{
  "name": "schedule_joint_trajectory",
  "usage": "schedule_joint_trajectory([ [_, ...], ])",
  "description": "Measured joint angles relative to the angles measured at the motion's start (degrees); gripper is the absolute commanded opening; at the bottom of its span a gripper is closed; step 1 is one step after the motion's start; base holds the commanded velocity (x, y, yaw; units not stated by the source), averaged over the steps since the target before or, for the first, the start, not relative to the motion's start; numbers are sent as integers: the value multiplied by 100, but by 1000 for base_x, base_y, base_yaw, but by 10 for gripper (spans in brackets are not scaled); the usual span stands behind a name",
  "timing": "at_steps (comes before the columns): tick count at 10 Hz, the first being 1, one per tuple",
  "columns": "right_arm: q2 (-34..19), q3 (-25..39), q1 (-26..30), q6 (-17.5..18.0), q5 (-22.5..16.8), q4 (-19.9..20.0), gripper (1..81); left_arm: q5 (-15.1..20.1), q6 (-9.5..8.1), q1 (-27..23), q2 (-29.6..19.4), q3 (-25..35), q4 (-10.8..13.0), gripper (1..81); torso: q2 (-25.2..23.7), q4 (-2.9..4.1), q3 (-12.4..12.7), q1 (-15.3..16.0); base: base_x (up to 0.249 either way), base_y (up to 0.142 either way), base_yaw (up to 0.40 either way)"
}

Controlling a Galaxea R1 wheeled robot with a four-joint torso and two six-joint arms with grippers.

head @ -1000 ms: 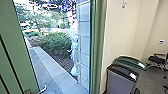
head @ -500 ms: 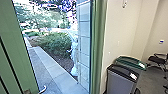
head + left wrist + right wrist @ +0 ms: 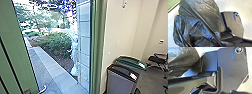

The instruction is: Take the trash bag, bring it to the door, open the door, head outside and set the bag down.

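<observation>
Trash bag (image 3: pixel 199 25), dark, creased: I see it in both wrist views, beside the robot's base (image 3: pixel 234 23). Grippers: open or closed, I cannot tell. Head view: green panel (image 3: pixel 15 37) at left of frame, shrubs (image 3: pixel 55 42) and paving (image 3: pixel 52 67) left of centre, two lidded bins (image 3: pixel 121 81) lower right

Trash bag (image 3: pixel 205 13) partly off-frame.

I have both wrist cameras looking down on my base, its wide dark plate (image 3: pixel 231 69) pale-lit, with a round fitting (image 3: pixel 239 50) at one corner. My jointed bar (image 3: pixel 199 81) reaches over to the plate, ending in a thick joint.
</observation>
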Motion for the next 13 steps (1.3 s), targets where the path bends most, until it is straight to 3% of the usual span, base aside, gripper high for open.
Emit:
schedule_joint_trajectory([
  [6,0,0,0,0,0,2,811,0,0,0,0,0,89,10,0,0,0,0,0,0,17],
  [13,-38,-15,49,-41,30,-16,811,30,2,37,2,2,107,10,0,0,0,-2,0,0,252],
])
